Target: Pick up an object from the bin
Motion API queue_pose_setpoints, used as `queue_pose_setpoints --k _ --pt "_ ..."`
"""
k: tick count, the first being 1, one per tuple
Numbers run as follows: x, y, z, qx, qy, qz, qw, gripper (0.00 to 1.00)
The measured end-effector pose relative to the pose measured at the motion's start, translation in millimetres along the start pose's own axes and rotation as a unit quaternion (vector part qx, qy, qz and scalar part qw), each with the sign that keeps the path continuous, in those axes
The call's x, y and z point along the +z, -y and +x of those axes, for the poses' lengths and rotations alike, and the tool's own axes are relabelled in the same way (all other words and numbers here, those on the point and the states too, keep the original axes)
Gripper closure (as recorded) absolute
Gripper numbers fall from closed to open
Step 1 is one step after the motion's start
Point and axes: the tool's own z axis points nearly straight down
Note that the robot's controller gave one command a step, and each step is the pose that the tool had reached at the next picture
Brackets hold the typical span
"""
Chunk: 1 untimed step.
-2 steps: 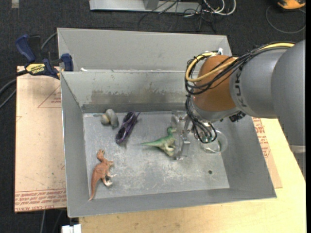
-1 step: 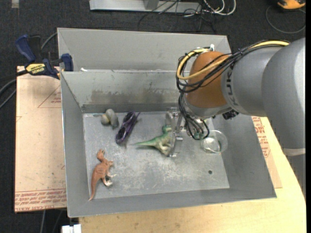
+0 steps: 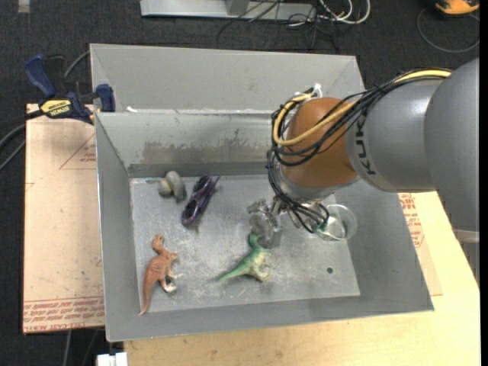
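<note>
Dinosaur (image 3: 250, 264), green plastic, long-tailed; bin (image 3: 191, 137) scuffed metal.

My black cables hid a part of the clear round thing (image 3: 343, 226) behind them, and my arm (image 3: 427, 128) was cut off at the right edge.

Arm (image 3: 427, 128): thick, smooth, light grey rounded casing, entering from the right; black lettering "KU" legible on the link. Wrist: glossy orange dome-shaped cover (image 3: 316, 147). Cables (image 3: 284, 132): yellow, black and white, looped over the cover's left side and bundled beneath it. Gripper (image 3: 265, 229): small, grey metal, on the cover's near side.
</note>
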Motion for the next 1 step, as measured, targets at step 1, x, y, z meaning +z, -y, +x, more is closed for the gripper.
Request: queue_pose_setpoints --k 1 --pt "0.8 -0.1 0.5 -0.001 -0.0006 0.0 1.0 0.0"
